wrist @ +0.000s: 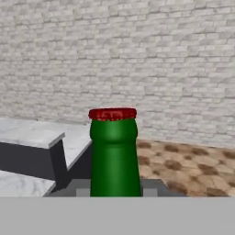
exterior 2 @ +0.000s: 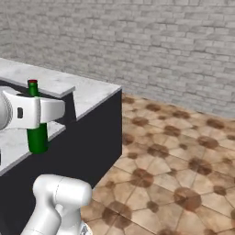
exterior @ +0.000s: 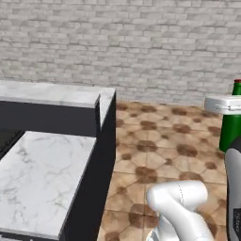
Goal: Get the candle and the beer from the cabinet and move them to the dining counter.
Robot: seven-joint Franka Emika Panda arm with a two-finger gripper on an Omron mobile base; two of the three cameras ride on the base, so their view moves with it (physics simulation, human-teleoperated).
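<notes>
Landmark: dining counter [exterior: 42,174], white marble top w/ grey veins, dark side wall and a raised back ledge [exterior: 52,94].

Beer [exterior 2: 36,120]: green bottle, red cap, seen upright in the right base view, held in the air beside the counter's end, over the floor. Its base hangs free, seen against the counter's dark side wall, not touching the marble. In the left base view the bottle [exterior: 231,122] is cut by the right edge of the picture; only the cap, part of the neck and a strip of the body are visible, to the right of the counter's end.

Gripper [exterior 2: 43,111]: white hand is laid across the bottle's upper body in the right base view, neck and cap standing clear above it. Fingertips are hidden behind the hand and bottle, so the pads can't be made out. In the hand view the neck and cap [wrist: 113,151] are seen rising centred from the bottom, between the jaws. Hand is read as closed narrow on the beer.

Brick wall [exterior: 141,42] is seen behind the counter; brown patterned floor tiles [exterior 2: 174,160] to the right of it.

Far left part of the counter is cut off in both base views.
</notes>
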